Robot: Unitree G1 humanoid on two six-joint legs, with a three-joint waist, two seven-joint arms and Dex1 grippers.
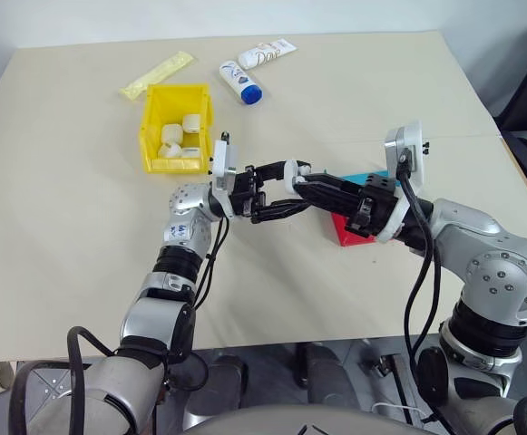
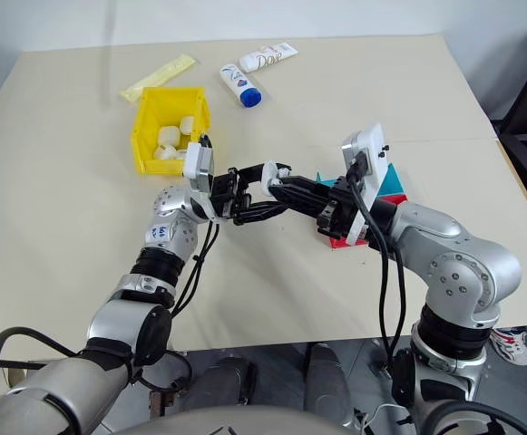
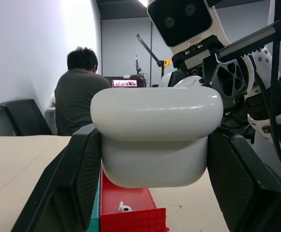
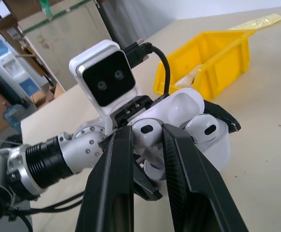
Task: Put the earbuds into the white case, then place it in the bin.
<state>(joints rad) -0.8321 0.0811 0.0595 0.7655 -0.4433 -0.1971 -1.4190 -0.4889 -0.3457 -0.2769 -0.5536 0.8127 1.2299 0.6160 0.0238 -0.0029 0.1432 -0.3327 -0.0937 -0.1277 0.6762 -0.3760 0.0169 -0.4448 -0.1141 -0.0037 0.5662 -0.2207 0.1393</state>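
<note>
Both arms meet in mid-air above the table, claws facing each other. The left claw is clamped on the case, one black finger pressed to each side of its body, the lid flipped open. In the right wrist view the open case shows one earbud already seated in its well. The right claw is nearly closed, pinching a second earbud by its fingertips right at the mouth of the case; whether that earbud touches the well I cannot tell. In the left wrist view a third small white earbud-like piece lies in the red tray, which sits on the table under the right forearm, with a teal tray just beside it. The yellow bin stands on the table beyond the left claw, apart from it, holding several small white items. Farther back lie two white tubes and a pale yellow packet. A person sits with back turned at a screen beyond the table.
</note>
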